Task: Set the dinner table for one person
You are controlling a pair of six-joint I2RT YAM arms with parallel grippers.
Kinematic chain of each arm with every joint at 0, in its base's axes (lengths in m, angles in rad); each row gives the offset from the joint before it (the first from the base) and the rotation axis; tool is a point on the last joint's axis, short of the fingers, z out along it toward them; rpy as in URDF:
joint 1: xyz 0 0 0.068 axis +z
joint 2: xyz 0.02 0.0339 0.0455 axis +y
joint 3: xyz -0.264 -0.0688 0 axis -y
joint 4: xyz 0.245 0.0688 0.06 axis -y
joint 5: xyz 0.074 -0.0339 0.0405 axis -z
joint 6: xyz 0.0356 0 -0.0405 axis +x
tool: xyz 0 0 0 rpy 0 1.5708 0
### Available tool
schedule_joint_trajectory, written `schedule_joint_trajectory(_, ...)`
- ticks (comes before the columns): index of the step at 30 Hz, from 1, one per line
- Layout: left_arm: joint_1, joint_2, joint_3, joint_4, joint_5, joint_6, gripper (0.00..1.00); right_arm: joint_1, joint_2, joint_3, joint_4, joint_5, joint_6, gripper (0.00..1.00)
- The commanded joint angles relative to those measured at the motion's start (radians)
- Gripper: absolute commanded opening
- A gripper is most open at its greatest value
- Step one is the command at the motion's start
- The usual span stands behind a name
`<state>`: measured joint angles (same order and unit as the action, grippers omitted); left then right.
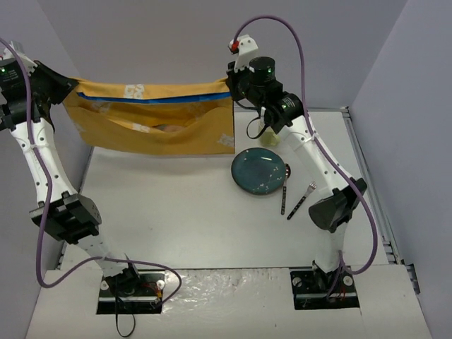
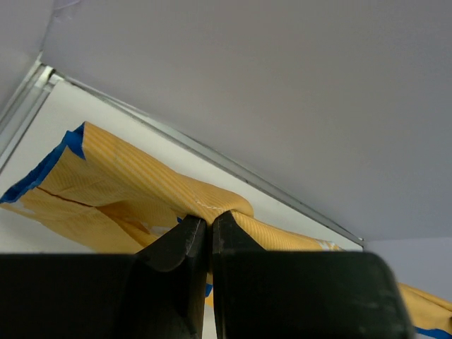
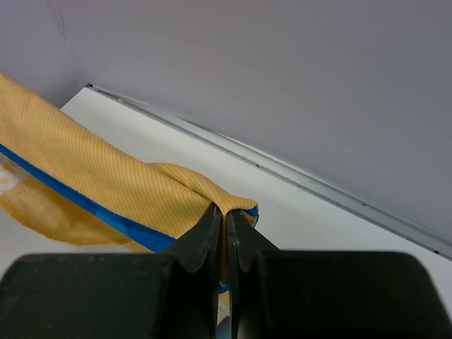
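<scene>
Stretching the placemat (image 1: 162,123) — presumably to lay it flat — the left gripper (image 2: 210,220) and right gripper (image 3: 226,210) each clamped a corner above the 12 o'clock edge of the dinner table (image 1: 183,219).

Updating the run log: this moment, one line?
left gripper: shut on placemat | right gripper: shut on placemat | placemat: hanging, sagging | plate: on dinner table
</scene>
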<state>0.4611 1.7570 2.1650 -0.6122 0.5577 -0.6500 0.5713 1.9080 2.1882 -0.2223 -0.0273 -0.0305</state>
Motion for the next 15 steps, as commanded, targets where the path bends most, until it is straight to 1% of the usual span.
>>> schedule_joint_trajectory(1,-0.007,0.118,0.156,0.184,0.148,-0.112,0.00,-0.043,0.084,0.159,0.120,-0.017,-0.043,0.00)
schedule_joint_trajectory(3,-0.009,0.192,0.231,0.225,0.193,-0.147,0.00,-0.053,0.116,0.190,0.160,-0.019,-0.058,0.00)
schedule_joint_trajectory(4,-0.007,0.216,0.244,0.257,0.215,-0.175,0.00,-0.057,0.126,0.197,0.187,-0.019,-0.070,0.00)
schedule_joint_trajectory(7,-0.009,0.263,0.247,0.420,0.270,-0.253,0.00,-0.065,0.139,0.195,0.250,0.000,-0.104,0.00)
schedule_joint_trajectory(9,-0.010,0.279,0.250,0.488,0.302,-0.292,0.00,-0.067,0.136,0.182,0.285,0.009,-0.118,0.00)
schedule_joint_trajectory(12,-0.021,0.263,0.176,0.603,0.377,-0.311,0.00,-0.062,0.083,0.073,0.380,-0.008,-0.151,0.00)
schedule_joint_trajectory(14,-0.025,0.247,0.131,0.632,0.401,-0.295,0.00,-0.059,0.034,-0.049,0.418,-0.030,-0.161,0.00)
schedule_joint_trajectory(15,-0.025,0.216,0.057,0.619,0.422,-0.264,0.00,-0.051,0.000,-0.143,0.434,-0.045,-0.175,0.00)
